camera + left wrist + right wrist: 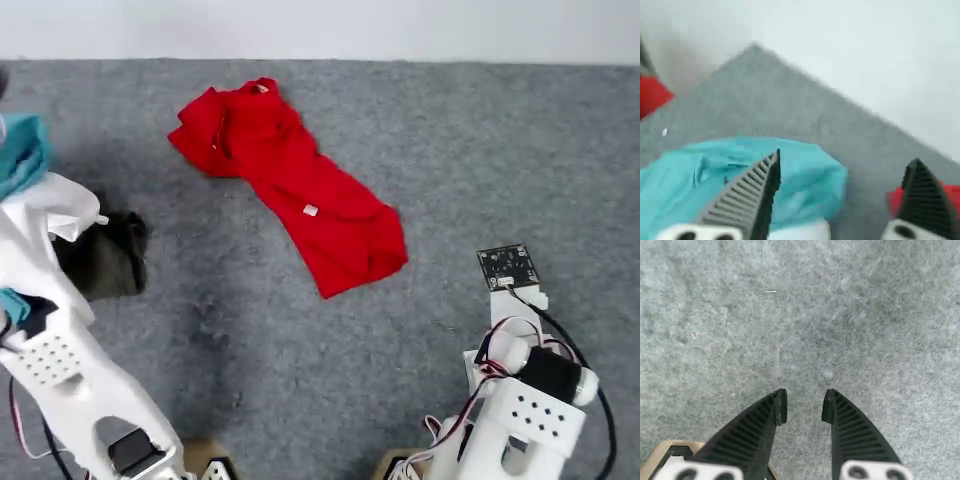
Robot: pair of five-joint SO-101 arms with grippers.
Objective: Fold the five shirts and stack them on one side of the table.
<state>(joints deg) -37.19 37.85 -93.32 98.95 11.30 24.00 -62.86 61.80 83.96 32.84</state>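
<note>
A red shirt [290,190] lies crumpled and spread out on the grey felt table [480,150], near the middle towards the back. At the left edge sit a teal shirt [20,155] and a dark shirt [105,255], partly hidden by the left arm [60,360]. My left gripper [845,170] is open and is raised high above the table, holding nothing. A red patch of cloth [950,195] shows beside one finger. My right gripper [805,405] is open by a narrow gap over bare felt, with nothing between its fingers.
The right arm [520,400] stands at the front right, apart from the red shirt. A pale wall runs along the table's far edge [320,58]. Bare felt stretches across the front middle and right of the table.
</note>
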